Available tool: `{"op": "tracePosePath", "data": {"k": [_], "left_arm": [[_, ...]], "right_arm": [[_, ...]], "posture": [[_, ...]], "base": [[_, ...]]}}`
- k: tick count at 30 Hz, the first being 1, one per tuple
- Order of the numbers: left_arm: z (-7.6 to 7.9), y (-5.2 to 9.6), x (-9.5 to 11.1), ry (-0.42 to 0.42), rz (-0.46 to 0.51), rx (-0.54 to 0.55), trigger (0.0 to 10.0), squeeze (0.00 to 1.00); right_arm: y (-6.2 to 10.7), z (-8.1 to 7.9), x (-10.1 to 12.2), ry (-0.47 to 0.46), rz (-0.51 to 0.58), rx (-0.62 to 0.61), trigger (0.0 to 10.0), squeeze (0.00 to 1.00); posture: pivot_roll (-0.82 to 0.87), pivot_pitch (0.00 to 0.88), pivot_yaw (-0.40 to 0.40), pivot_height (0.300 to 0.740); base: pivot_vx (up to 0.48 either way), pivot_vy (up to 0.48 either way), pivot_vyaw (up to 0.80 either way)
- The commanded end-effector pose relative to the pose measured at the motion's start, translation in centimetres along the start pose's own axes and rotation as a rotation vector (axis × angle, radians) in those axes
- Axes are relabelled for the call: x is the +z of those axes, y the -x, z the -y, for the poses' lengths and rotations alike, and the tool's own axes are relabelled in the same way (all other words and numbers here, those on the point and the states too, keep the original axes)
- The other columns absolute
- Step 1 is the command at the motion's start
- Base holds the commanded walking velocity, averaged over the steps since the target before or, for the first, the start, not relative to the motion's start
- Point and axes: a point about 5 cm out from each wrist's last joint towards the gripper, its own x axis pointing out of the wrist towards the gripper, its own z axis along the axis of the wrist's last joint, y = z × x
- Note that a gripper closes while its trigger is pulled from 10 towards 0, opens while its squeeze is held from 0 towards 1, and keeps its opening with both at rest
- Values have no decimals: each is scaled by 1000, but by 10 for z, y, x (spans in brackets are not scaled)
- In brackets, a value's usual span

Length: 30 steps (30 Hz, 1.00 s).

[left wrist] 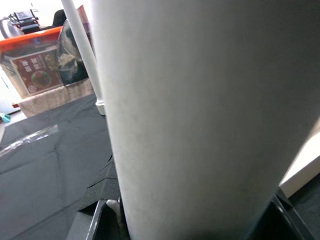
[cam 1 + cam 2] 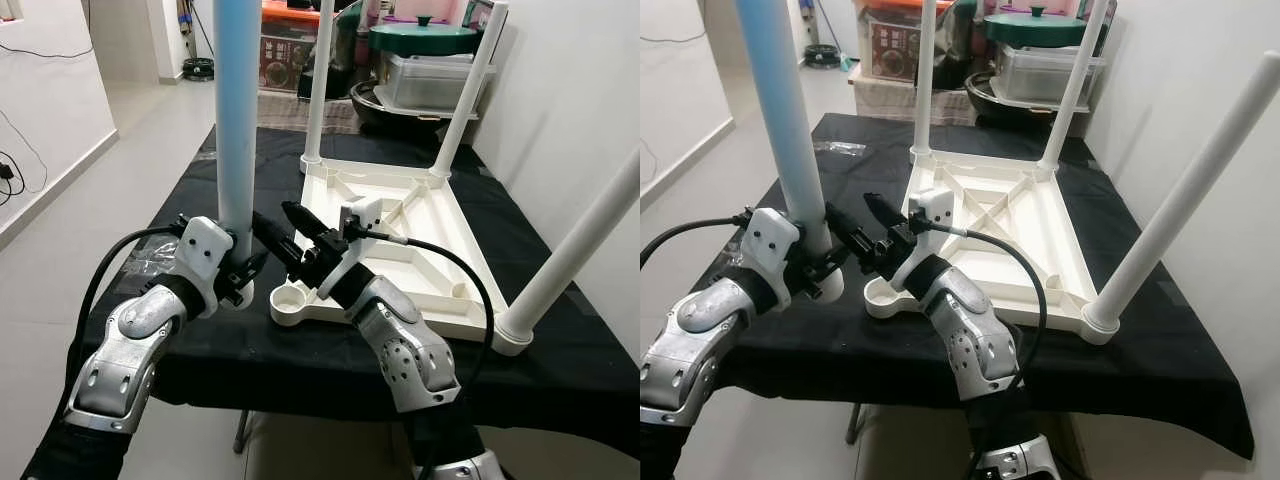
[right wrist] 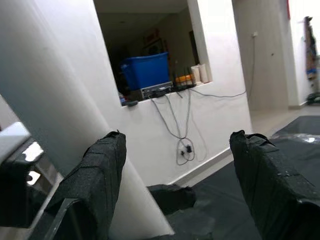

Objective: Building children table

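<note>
White plastic tabletop [image 2: 400,235] lies inverted on the black-draped table [image 2: 560,370], three legs fitted, its near-left socket [image 2: 291,297] empty. Left gripper [image 2: 243,272] pinches the fourth leg [image 2: 236,130] upright just left of that socket; right gripper [image 2: 275,228], fingers spread, hovers beside the leg.

Leg [image 2: 237,130] top: cut off by upper edge, head views.
Leg foot: just below left hand [image 2: 243,272]; seat on the bench [image 2: 180,200] unseen.
Far legs [image 2: 322,80]: tops cut off.
Right near leg [image 2: 1185,200]: upper end shows at right edge of right eye view.
Left hand fingers: mostly hidden behind leg in wrist view.
</note>
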Motion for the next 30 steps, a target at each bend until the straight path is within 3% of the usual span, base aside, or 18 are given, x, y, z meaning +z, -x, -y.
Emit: {"op": "tracePosePath", "data": {"k": [1, 2, 3, 4, 5, 7, 8, 10, 15, 17, 19, 22, 26, 30], "left_arm": [[25, -13, 6, -11, 19, -141, 10000, 0], [24, -11, 5, -12, 14, -138, 10000, 0], [24, -11, 5, -12, 14, -138, 10000, 0], [22, -8, 4, -13, 6, -136, 10000, 0], [22, -8, 4, -13, 6, -136, 10000, 0], [19, -3, 1, -13, -13, -127, 10000, 0], [19, -3, 1, -13, -13, -127, 10000, 0], [17, 0, -1, -12, -26, -119, 10000, 0], [15, 3, -2, -4, -33, -111, 10000, 0], [15, 3, -2, -4, -33, -111, 10000, 0], [12, 4, -3, -8, -41, -98, 10000, 0], [11, 4, -4, -10, -44, -91, 10000, 0], [-18, 11, -3, -19, -32, 110, 10000, 0], [-31, 17, 2, -30, -17, 180, 10000, 0]], "right_arm": [[-22, -29, -9, -10, -33, 111, 10000, 0], [-20, -19, -8, 5, -41, 55, 10000, 0], [-20, -19, -8, 5, -41, 55, 10000, 0], [-18, -6, -5, 23, -44, -11, 10000, 0], [-18, -6, -5, 23, -44, -11, 10000, 0], [-13, 18, 14, 52, -5, -96, 10000, 0], [-13, 18, 14, 52, -5, -96, 10000, 0], [-9, 29, 37, 76, 49, -111, 10000, 0], [-5, 28, 64, 107, 119, -73, 10000, 0], [-5, 28, 64, 107, 119, -73, 10000, 0], [-3, 34, 85, 99, 192, -94, 10000, 0], [-2, 36, 90, 91, 211, -107, 10000, 0], [5, 42, 101, 86, 244, -115, 10000, 0], [11, 44, 96, 98, 208, -103, 10000, 0]], "posture": [[71, 0, -58, 740], [71, 0, -57, 740], [71, 0, -57, 740], [72, 0, -56, 740], [72, 0, -56, 740], [72, 0, -56, 740], [72, 0, -56, 740], [66, 0, -51, 740], [60, 0, -47, 740], [60, 0, -47, 740], [60, 0, -42, 740], [60, 0, -42, 740], [56, 0, -40, 740], [61, 0, -44, 740]], "base": [[0, 0, 0], [0, 0, 0], [0, 0, 0], [0, 0, 0], [0, 0, 0], [0, 0, 0], [0, 0, 0], [0, 0, 0], [0, 0, 0], [0, 0, 0], [0, 0, 0], [0, 0, 0], [0, 0, 0], [0, 0, 0]]}}
